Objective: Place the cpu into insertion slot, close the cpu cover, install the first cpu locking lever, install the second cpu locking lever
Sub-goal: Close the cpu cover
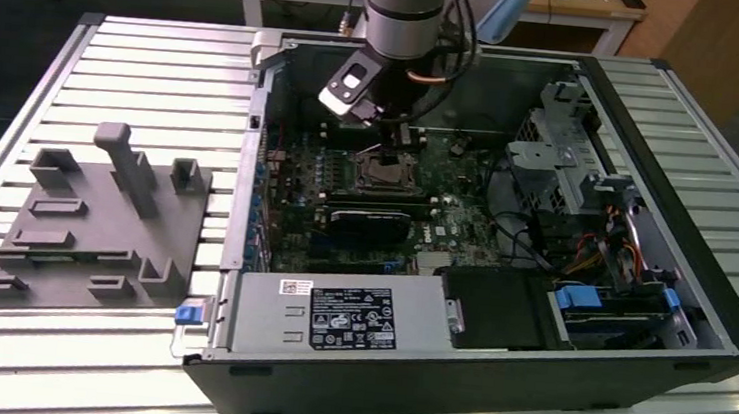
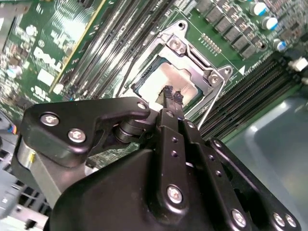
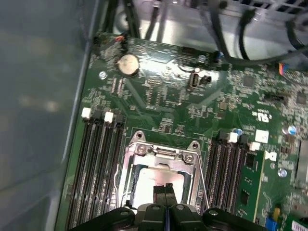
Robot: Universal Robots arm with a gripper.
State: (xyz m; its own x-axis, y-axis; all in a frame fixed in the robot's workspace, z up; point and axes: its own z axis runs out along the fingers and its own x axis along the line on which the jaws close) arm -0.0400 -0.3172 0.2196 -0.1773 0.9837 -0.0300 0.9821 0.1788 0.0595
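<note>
In both wrist views the cpu [image 2: 156, 82] [image 3: 144, 187] lies pale and square inside the insertion slot [image 1: 380, 173] on the green motherboard. The silvery cpu cover [image 3: 161, 161] [image 2: 195, 67] frames it, lying flat around its face. A thin wire locking lever [image 2: 208, 108] [image 3: 204, 185] runs along one side of the socket. My gripper [image 2: 172, 93] [image 3: 166, 186] [image 1: 398, 147] hangs just over the cpu's face. Its black fingertips [image 2: 168, 91] are pressed together, shut, with nothing between them.
The open computer case [image 1: 683, 295] lies on a slatted metal table [image 1: 155, 58]. Long black memory slots [image 3: 96, 163] flank the socket on both sides. A power supply box [image 1: 333, 319], drive bays and cables fill the case. A grey fixture block [image 1: 100, 224] sits at the exterior view's left.
</note>
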